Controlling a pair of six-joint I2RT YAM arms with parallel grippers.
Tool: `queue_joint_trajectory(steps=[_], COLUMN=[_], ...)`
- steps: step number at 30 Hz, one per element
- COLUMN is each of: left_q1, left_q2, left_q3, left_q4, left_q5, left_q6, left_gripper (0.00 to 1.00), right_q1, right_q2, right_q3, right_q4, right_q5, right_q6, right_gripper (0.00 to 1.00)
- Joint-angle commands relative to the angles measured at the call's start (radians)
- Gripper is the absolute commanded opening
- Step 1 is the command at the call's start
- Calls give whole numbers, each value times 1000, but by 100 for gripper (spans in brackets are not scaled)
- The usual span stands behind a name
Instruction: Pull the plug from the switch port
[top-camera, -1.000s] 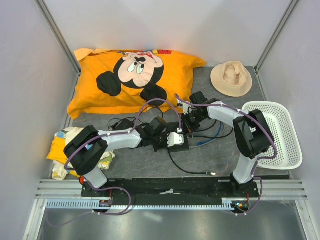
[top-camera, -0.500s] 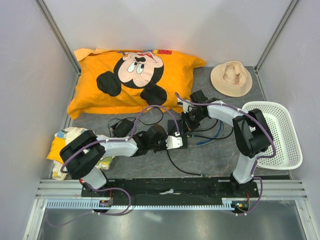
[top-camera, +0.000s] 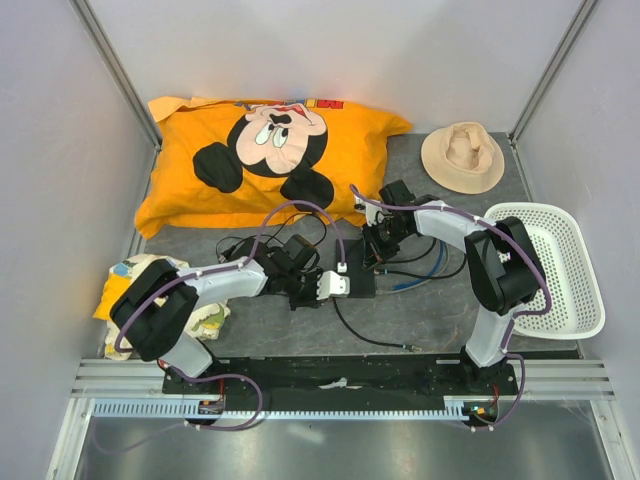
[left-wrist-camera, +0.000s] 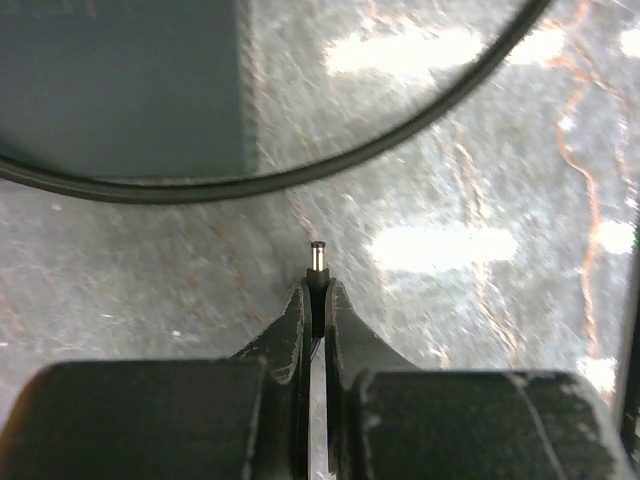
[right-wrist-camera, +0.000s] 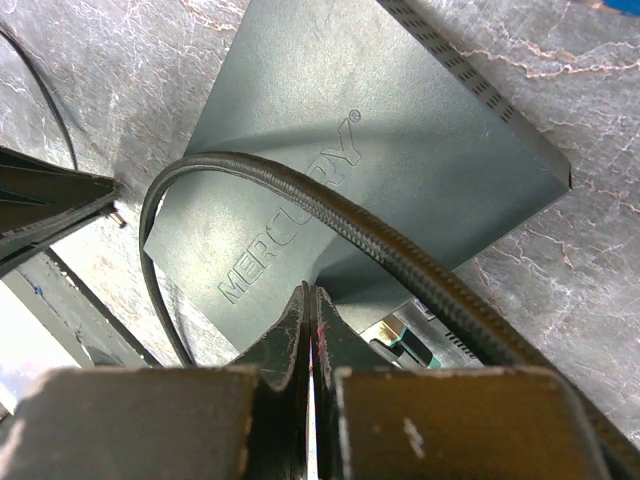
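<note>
Left wrist only: plug (left-wrist-camera: 317, 260) in pincer (left-wrist-camera: 318, 292)

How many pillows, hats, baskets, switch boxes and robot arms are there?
Mickey Mouse pillow: 1
Beige hat: 1
White basket: 1
Black switch: 1
Robot arms: 2 (left arm, right arm)
Total: 6

Switch (left-wrist-camera: 120, 80) blurred and cropped by the top edge; plug (left-wrist-camera: 316, 262) shows just its metal tip, the rest buried between the left end effector's (left-wrist-camera: 316, 292) pinched fingers.
</note>
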Motion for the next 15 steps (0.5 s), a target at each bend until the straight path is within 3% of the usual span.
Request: queue_joint_trajectory(steps=[1, 6, 9, 10, 11, 13, 15], left_q1=[28, 98, 191, 250, 281, 375, 459], left_q2=[-34, -141, -138, -132, -124, -94, -48], left_q3=[-4, 128, 209, 223, 231, 257, 288], left_q4=[-191, -256, -266, -265, -254, -230, -211], left_q5=[36, -41, -142, -189, -219, -295, -337], left_q6=[37, -3, -72, -79, -93, -104, -113], left_gripper=[2, 1, 2, 2, 2, 2, 1], right_q1=[3, 3, 1, 3, 3, 3, 3], right_q2=[75, -109, -252, -308, -332, -379, -395], right_q3=[-84, -58, -43, -34, -15, 5, 31], right_q4=[-48, -44, -16, -2, 5, 31, 54], right_q5=[217, 128, 95, 89, 89, 89, 98], right_q6=[-85, -131, -151, -154, -151, -148, -129], right_gripper=[0, 0, 19, 35, 41, 54, 60])
